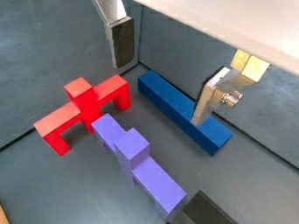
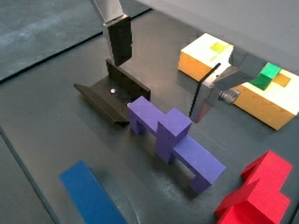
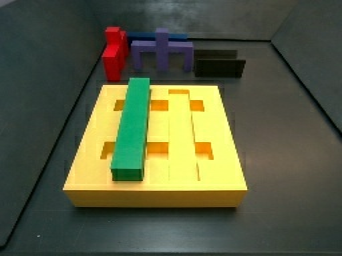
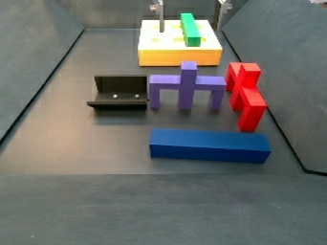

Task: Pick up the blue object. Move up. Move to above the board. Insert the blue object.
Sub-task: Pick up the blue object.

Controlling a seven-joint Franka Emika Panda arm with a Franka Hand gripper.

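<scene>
The blue object (image 1: pixel 181 109) is a long navy bar lying flat on the dark floor, next to the red piece and the purple piece; it also shows in a side view (image 4: pixel 211 145) and in a wrist view (image 2: pixel 93 197). My gripper (image 1: pixel 166 70) hangs well above the floor, open wide with nothing between its fingers (image 1: pixel 119 44). In that wrist view the bar lies below the gap, near one finger. The board (image 3: pixel 214 170) is a large yellow grooved block with a green bar (image 3: pixel 134 125) set in it; the board (image 4: pixel 160 45) stands beyond the pieces.
A red piece (image 4: pixel 246 94) and a purple pronged piece (image 4: pixel 186 88) lie between the blue bar and the board. The fixture (image 4: pixel 118 94) stands beside the purple piece. Dark walls ring the floor.
</scene>
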